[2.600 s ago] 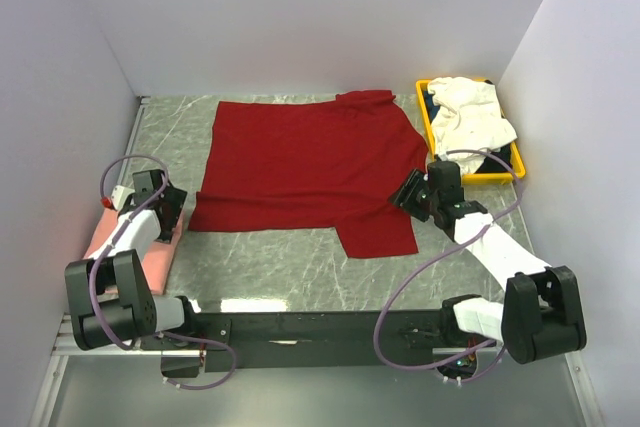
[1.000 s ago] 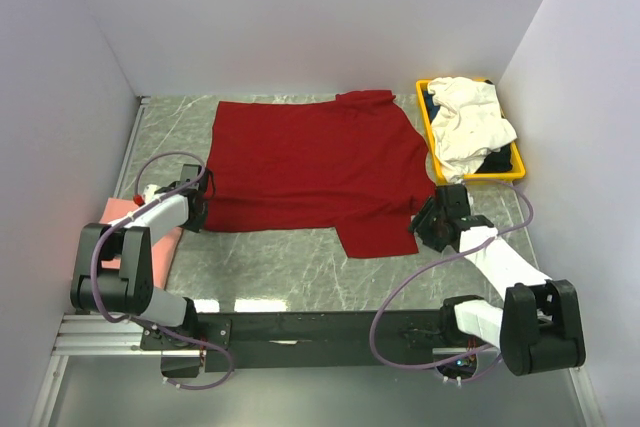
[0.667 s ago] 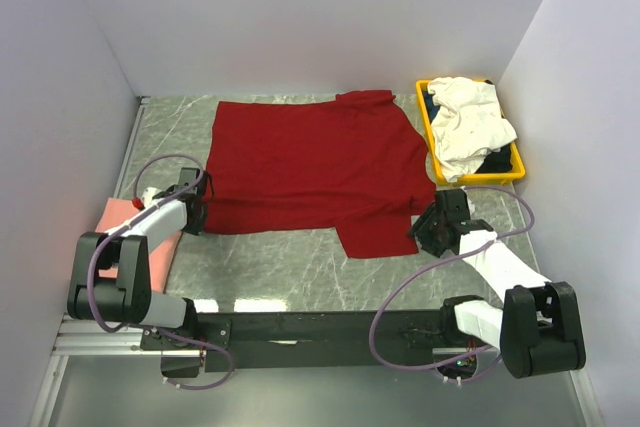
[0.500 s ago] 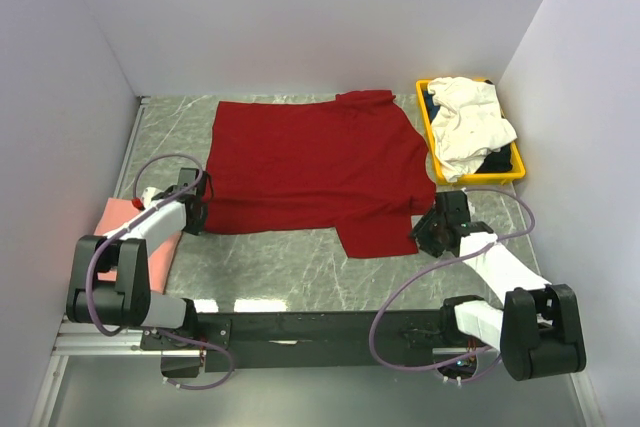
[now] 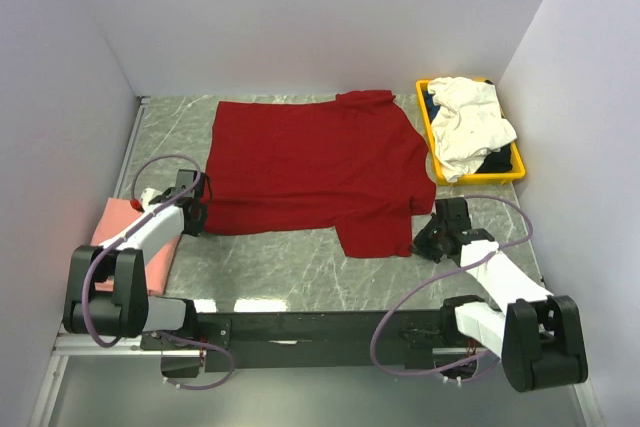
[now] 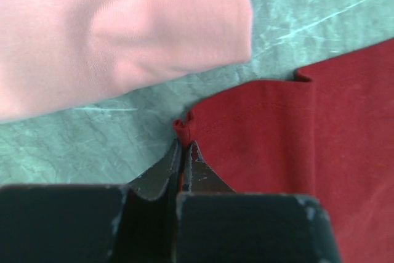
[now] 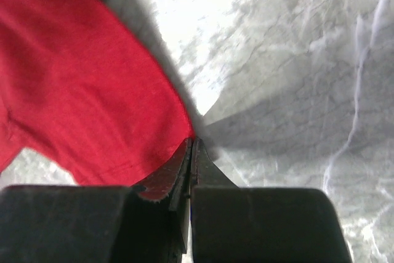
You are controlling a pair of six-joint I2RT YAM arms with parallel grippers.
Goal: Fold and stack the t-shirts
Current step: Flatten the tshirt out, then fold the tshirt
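The dark red t-shirt [image 5: 310,162] lies spread flat across the table's middle. My left gripper [image 5: 198,215] is shut on its near left hem corner, and a small red fold [image 6: 183,126] sticks out between the fingertips of the left gripper [image 6: 184,143]. My right gripper [image 5: 420,243] sits low at the near right sleeve, shut on the sleeve's edge [image 7: 178,115]; the right gripper [image 7: 192,141] has its tips meeting there. The salmon-pink t-shirt [image 5: 113,224] lies folded at the left edge. The white t-shirt [image 5: 470,117] is heaped in the bin.
A yellow plastic bin [image 5: 428,127] stands at the back right, with dark cloth under the white shirt. White walls close in the back and both sides. The pink shirt [image 6: 111,35] lies close to the left gripper across a strip of grey marbled table [image 5: 280,262].
The right gripper has closed at the sleeve's edge and slid a little nearer the front edge. The left gripper has closed on the hem corner.
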